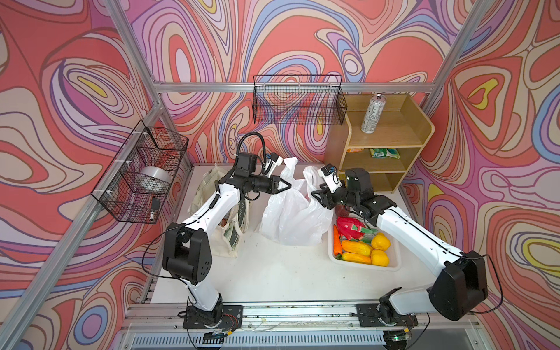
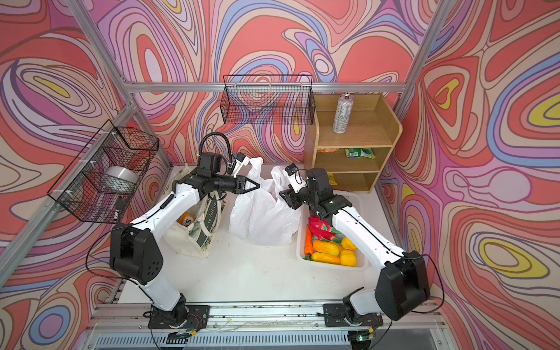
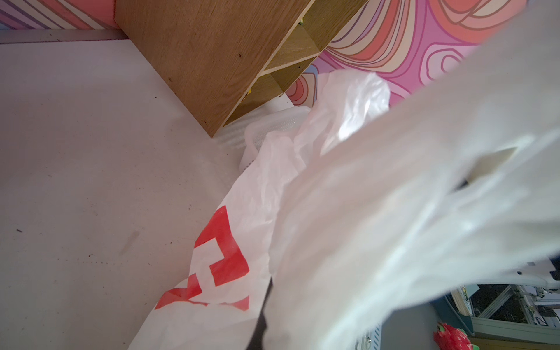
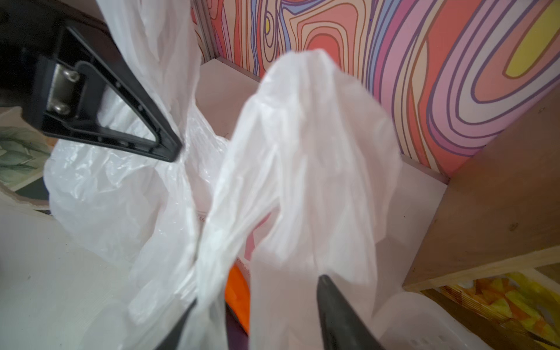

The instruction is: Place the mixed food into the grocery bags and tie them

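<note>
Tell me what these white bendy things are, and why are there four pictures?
They are two robot arms, a left arm and a right arm, each ending in pinching jaws. Two pictures come from two cameras high above, looking down at the whole table. The other two come from small cameras on the arms' wrists, so they look close-up and tilted. On the table stand a white plastic bag, a cream tote and a white basket of toy food: a pink dragon fruit, a carrot and yellow vegetables. A drink can stands on the wooden shelf. The left jaws are pinched shut on the bag's plastic. The right jaws are open, with a bag handle between them.
</note>
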